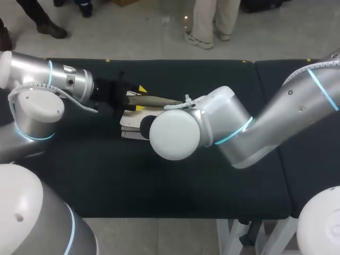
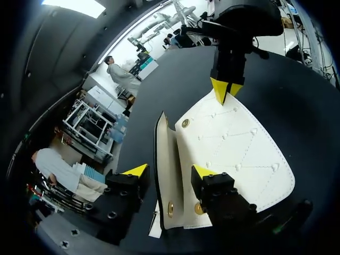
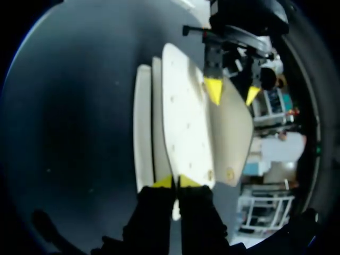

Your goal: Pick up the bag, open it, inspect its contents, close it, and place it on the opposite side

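Bag (image 1: pixel 133 125) lies mid-table (image 1: pixel 212 186), flap lifted. Our right gripper (image 3: pixel 175 182) is clamped on the flap's edge. Left gripper (image 2: pixel 170 170) has fingers apart, straddling the other end. We judge opening underway; inspecting, closing and placing across remain.

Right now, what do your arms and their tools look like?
My left arm and right arm are chunky silver tubes with round white joint caps and glowing light-blue rings. A ribbed white cable runs along the left one. The left tool and right tool are black and blocky, and each has two fingers with pointed bright yellow tips.
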You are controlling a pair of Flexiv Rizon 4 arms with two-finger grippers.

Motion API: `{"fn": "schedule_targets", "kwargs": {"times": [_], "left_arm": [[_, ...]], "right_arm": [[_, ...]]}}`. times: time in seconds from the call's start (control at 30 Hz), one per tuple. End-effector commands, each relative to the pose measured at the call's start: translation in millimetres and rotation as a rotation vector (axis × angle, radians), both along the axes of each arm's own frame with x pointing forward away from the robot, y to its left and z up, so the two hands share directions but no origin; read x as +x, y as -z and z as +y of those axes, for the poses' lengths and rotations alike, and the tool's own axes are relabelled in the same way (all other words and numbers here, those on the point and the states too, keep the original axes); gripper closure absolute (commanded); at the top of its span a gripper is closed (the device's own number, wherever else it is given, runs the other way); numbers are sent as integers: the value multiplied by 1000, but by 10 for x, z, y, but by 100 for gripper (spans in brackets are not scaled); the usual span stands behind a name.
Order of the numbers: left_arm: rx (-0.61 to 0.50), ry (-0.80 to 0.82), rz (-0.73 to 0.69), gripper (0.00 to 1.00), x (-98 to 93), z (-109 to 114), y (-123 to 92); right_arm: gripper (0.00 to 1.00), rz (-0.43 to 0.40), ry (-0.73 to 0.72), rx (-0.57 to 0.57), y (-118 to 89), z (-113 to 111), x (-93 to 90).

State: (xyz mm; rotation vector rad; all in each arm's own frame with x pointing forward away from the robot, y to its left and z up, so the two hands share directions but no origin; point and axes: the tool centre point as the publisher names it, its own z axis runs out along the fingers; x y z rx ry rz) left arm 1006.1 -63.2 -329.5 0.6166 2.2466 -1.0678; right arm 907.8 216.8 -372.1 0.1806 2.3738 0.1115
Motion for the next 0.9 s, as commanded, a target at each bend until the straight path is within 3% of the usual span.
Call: {"fn": "schedule_targets", "kwargs": {"times": [0.03,0.07,0.13,0.67,0.9], "left_arm": [[-21,4,-22,59,-52,38,-6],[-22,6,-23,67,-52,39,-7],[-31,14,-33,100,-51,38,-10],[-16,102,-63,100,-286,59,193],[41,133,-52,100,-318,40,295]], "right_arm": [[100,-2,0,1,22,9,9],[100,-2,0,1,22,9,9],[100,-2,0,1,22,9,9],[100,-2,0,1,22,9,9],[100,-2,0,1,22,9,9]]}}
